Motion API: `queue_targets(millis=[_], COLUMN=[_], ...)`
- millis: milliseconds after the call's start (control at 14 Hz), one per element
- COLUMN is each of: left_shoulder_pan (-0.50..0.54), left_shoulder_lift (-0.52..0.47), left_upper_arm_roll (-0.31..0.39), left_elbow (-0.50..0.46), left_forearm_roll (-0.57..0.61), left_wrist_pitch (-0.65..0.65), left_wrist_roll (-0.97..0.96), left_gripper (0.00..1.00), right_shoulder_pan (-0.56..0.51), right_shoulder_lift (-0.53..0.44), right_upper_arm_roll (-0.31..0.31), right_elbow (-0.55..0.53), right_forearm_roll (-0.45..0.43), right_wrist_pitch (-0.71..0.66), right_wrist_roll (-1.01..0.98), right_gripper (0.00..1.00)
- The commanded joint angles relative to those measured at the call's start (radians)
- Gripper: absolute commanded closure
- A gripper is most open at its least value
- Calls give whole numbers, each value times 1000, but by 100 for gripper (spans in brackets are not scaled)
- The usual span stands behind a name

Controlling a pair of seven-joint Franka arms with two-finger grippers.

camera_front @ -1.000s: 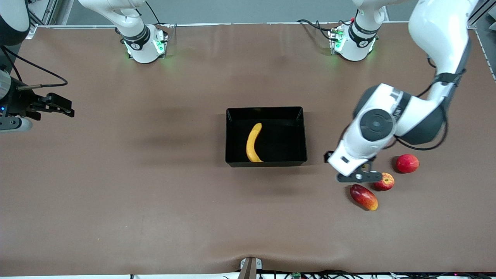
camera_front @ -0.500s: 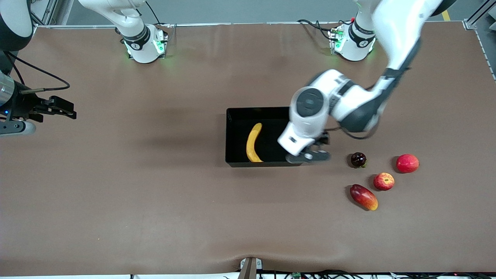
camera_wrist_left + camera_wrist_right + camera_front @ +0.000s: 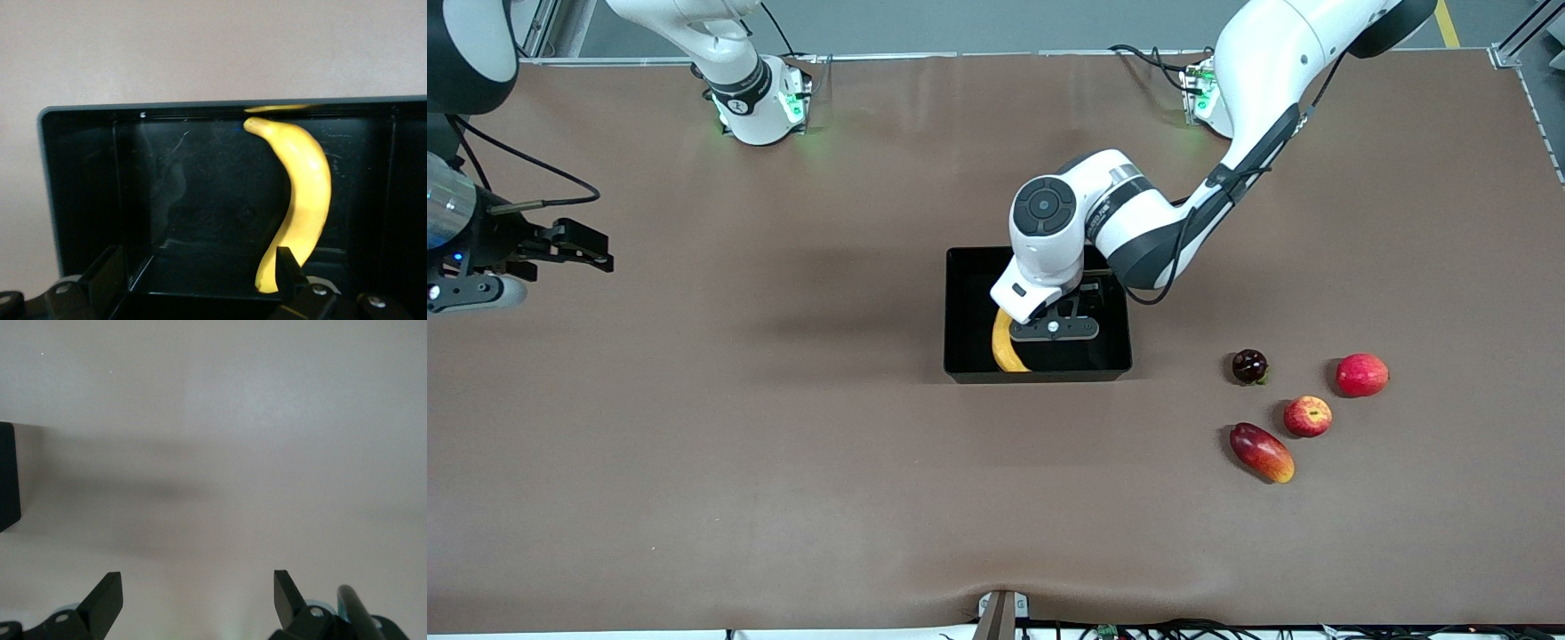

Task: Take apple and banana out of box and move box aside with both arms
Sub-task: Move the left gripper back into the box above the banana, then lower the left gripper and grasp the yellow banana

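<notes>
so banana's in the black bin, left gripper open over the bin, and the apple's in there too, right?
Not the apple. The front view shows the small apple on the table toward the left arm's end, outside the black bin. The banana is in the bin, and the open left gripper is over it.

Yellow banana (image 3: 1005,351) in a glossy black box (image 3: 960,311); red apple (image 3: 1308,415) with yellowish patches; brown table (image 3: 783,444); seemingly dark purple fruit (image 3: 1249,365).
</notes>
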Motion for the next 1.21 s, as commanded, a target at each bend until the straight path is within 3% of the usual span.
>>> queue_targets(millis=[0, 429, 714, 1143], left_shoulder_pan=[-27, -147, -242, -273], left_shoulder_lift=[44, 135, 158, 175], left_upper_arm_roll=[2, 94, 192, 207], left_elbow=[7, 13, 13, 13], left_forearm_roll=[7, 4, 4, 4], left_wrist_pitch=[105, 275, 281, 281], left_wrist_roll=[-21, -68, -94, -108], left_gripper=[0, 0, 0, 0], right_shoulder_pan=[0, 5, 0, -12], right_shoulder_lift=[9, 12, 18, 42], right_upper_arm_roll=[1, 2, 1, -1], right_elbow=[11, 13, 13, 11], right_forearm_roll=[1, 1, 1, 1], right_wrist_pitch=[-7, -6, -8, -23], right_wrist_roll=[-4, -2, -11, -10], right_gripper=[0, 0, 0, 0])
